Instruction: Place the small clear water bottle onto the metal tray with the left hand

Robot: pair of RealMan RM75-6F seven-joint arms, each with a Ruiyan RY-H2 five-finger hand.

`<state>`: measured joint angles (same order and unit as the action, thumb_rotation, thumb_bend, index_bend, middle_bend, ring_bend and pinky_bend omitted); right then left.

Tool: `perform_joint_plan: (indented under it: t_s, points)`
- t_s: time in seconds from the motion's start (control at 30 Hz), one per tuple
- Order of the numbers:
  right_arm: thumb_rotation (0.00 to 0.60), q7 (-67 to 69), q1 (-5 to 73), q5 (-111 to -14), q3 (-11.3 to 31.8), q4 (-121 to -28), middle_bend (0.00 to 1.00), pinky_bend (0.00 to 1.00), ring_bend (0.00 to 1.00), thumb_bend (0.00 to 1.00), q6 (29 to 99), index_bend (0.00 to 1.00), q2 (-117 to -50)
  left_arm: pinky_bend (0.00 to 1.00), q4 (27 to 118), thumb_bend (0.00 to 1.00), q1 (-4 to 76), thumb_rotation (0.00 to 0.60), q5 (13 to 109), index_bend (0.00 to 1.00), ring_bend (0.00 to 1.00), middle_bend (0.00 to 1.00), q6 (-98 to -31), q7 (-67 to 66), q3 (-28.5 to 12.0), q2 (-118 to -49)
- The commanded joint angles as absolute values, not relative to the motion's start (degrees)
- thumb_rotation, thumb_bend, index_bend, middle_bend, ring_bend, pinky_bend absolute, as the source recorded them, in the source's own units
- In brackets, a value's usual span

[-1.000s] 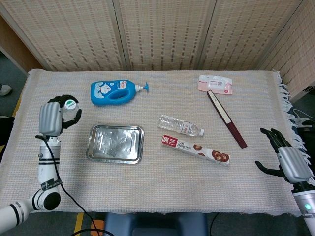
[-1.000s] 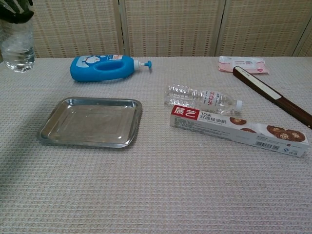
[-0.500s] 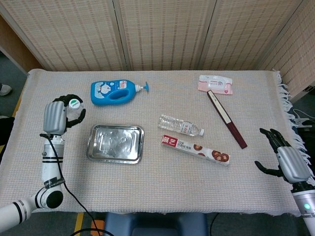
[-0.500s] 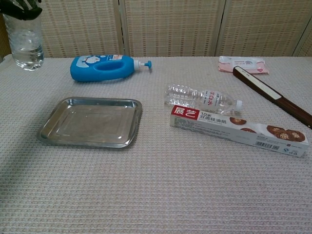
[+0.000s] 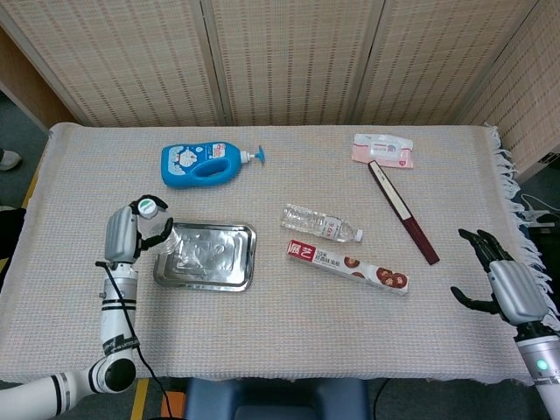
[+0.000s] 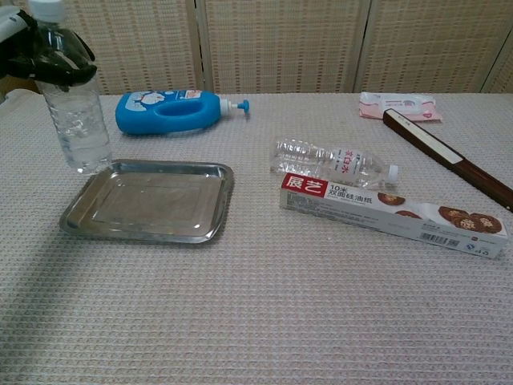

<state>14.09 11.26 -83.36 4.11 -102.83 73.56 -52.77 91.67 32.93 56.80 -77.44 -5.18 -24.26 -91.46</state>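
1 blue pump bottle (image 6: 172,111) behind metal tray (image 6: 148,200)

**What's sitting on the table right now**

So the table (image 5: 289,341) has a beige woven cloth over it, fringe hanging off one end. Using the metal tray (image 5: 206,255) as the anchor: a blue pump bottle (image 5: 206,163) lies on its side behind it. Beside the tray, toward the fringe, a clear bottle (image 5: 320,223) lies flat, with a long baking paper box (image 5: 347,267) just in front of it. Further out that way are a dark flat stick (image 5: 402,211) and a pink packet (image 5: 382,150).
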Motion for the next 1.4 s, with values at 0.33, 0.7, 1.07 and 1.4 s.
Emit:
perform_joint_plan:
  t_s: [0.33,0.7,1.07,1.4]
  points:
    - [0.6,13.8,11.9,-82.2,4.3,-102.6,0.11,0.21,0.0,0.19,72.0,0.08,-52.9,0.58,73.3,0.4,36.8,0.6,55.6,0.57,0.49,0.66,-79.7,-5.4,-25.7,-105.6]
    - [0.6,13.6,12.1,-82.7,3.9,-102.8,0.11,0.21,0.0,0.19,71.4,0.08,-52.8,0.58,63.9,0.39,40.8,0.6,55.5,0.57,0.49,0.66,-79.2,-7.9,-28.0,-112.2]
    - [0.6,13.7,12.5,-82.5,3.7,-102.7,0.11,0.21,0.0,0.19,70.6,0.08,-52.8,0.48,62.7,0.39,40.6,0.6,52.7,0.35,0.37,0.44,-76.9,-9.3,-29.8,-113.4]
    - [0.6,13.4,12.6,-82.3,3.6,-102.8,0.11,0.21,0.0,0.19,70.4,0.08,-52.8,0.27,74.7,0.4,37.4,0.6,49.6,0.0,0.04,0.0,-72.2,-10.6,-30.2,-106.6]
